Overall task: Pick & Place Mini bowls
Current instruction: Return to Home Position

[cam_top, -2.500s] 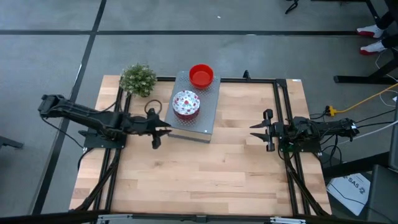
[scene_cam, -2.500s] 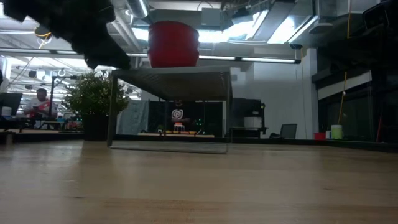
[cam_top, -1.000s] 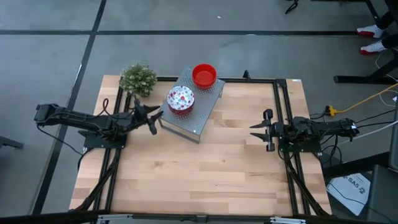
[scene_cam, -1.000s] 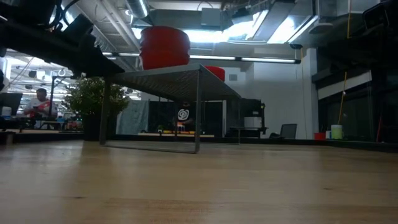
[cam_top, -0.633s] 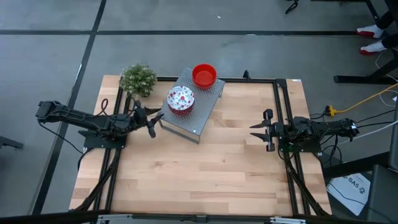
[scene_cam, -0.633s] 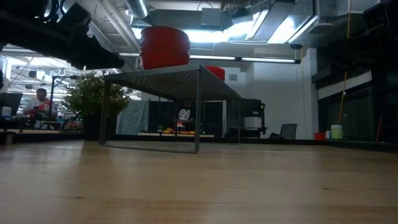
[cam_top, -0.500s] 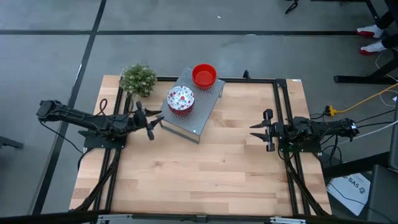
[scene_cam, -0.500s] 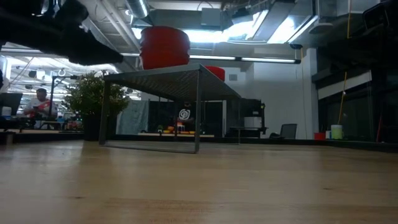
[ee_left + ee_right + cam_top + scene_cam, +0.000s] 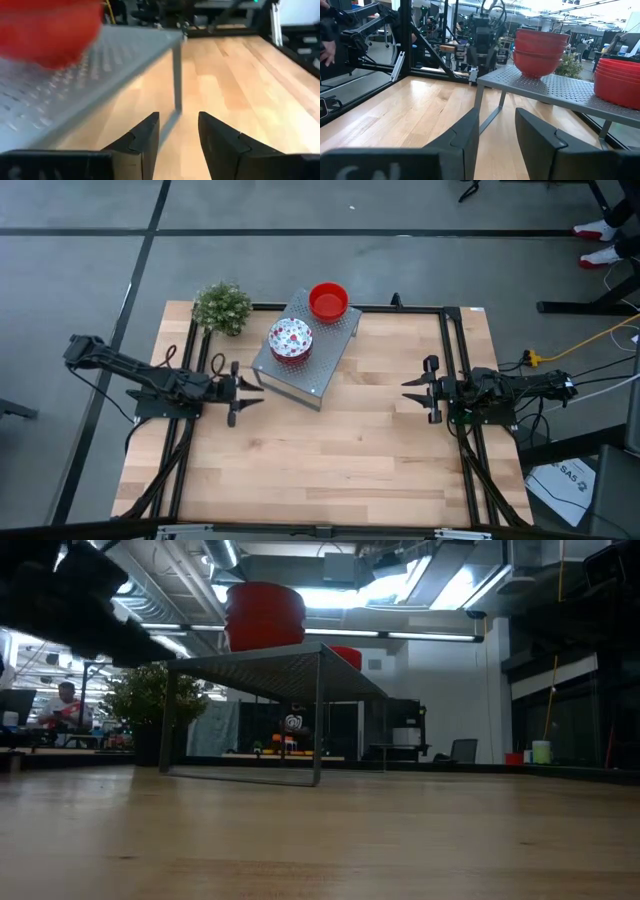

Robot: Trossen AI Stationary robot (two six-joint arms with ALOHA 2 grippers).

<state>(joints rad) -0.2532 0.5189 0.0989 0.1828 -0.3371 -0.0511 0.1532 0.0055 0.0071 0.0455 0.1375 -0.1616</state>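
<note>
Two stacks of mini bowls stand on top of the grey perforated box (image 9: 305,358): the white speckled stack (image 9: 290,338) and the plain red stack (image 9: 328,301). The low view shows one stack (image 9: 265,615) from the side on the box top, and a second red stack (image 9: 347,657) behind it. My left gripper (image 9: 250,390) (image 9: 179,125) is open, just off the box's left near corner, touching nothing. The right wrist view shows both stacks (image 9: 540,50) (image 9: 620,80). My right gripper (image 9: 408,393) (image 9: 496,117) waits open at the table's right.
A small green plant (image 9: 222,307) stands at the table's far left corner, close to the box. The box rests on thin legs (image 9: 176,75) and sits turned at an angle. Bare wood (image 9: 330,460) spreads over the middle and near part of the table.
My left gripper has drawn back from the box's left corner toward the table's near edge and slightly left. The box and both bowl stacks have stayed where they were during the last second; before that the box had been turned about.
</note>
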